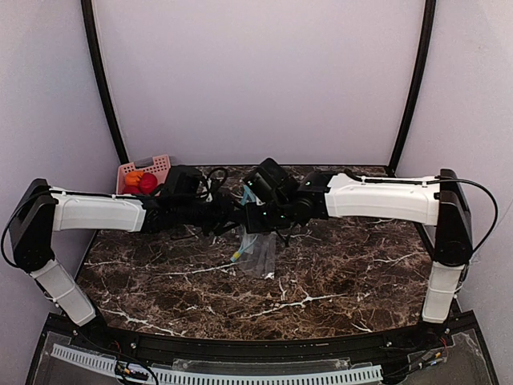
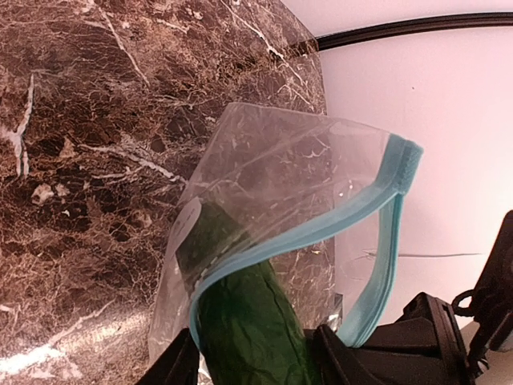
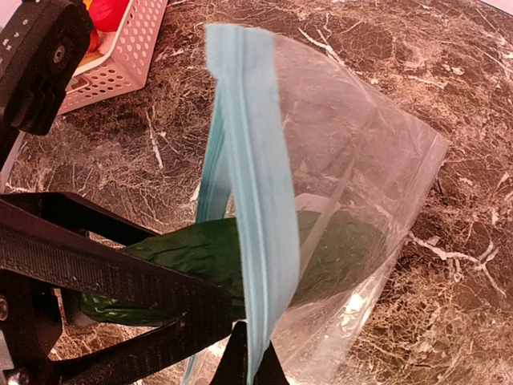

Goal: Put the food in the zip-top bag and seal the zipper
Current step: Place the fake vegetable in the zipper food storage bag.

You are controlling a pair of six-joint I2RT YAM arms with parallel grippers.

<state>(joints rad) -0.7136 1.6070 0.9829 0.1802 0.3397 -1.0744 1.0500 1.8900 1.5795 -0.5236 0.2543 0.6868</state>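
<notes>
My left gripper [image 2: 252,353] is shut on a dark green cucumber [image 2: 248,329], and the cucumber's far end sits inside the open mouth of the clear zip-top bag [image 2: 280,168]. The teal-blue zipper [image 2: 321,228] loops open around the cucumber. My right gripper [image 3: 250,357] is shut on the zipper strip [image 3: 256,200] and holds the bag [image 3: 361,160] up off the table. The cucumber [image 3: 192,249] shows through the plastic. The red fruit [image 1: 148,183] and the orange fruit [image 1: 133,178] lie in the pink basket [image 1: 160,164]. In the top view both grippers meet above the hanging bag [image 1: 258,253].
The pink slotted basket [image 3: 120,56] stands at the back left of the dark marble table [image 1: 337,273], close to the left arm. Pale walls with black corner posts enclose the table's back and sides.
</notes>
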